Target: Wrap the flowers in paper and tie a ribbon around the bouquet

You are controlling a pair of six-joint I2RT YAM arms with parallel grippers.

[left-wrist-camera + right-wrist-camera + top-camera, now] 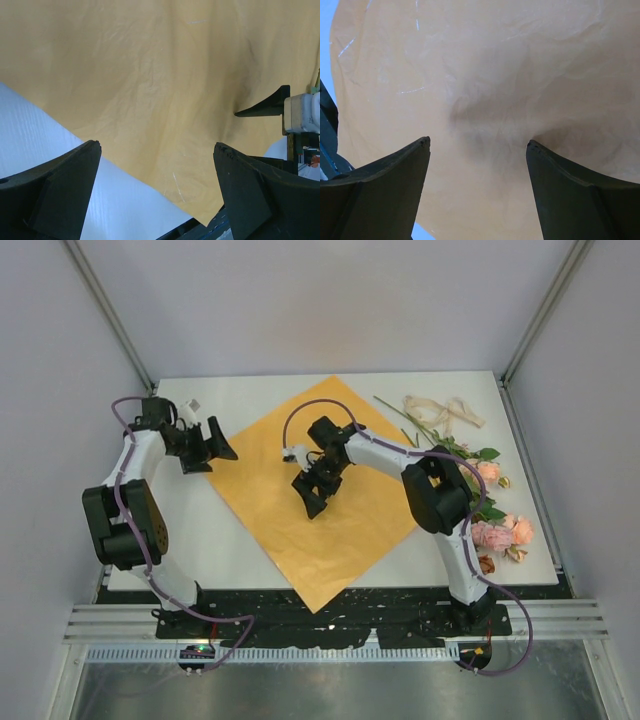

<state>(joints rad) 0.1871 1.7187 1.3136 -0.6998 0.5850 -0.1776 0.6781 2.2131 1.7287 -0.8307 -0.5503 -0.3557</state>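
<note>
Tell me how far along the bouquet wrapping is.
Done: the paper lies spread flat. In hand: nothing; both arms' jaws stand open and empty, the right over the sheet's middle. Left: the flowers and ribbon lie off the paper to its right, so placing, wrapping and tying remain.

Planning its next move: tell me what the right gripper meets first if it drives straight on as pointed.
The orange paper: the open right gripper points down at the sheet, with nothing in between. How far above it hangs is unclear.
</note>
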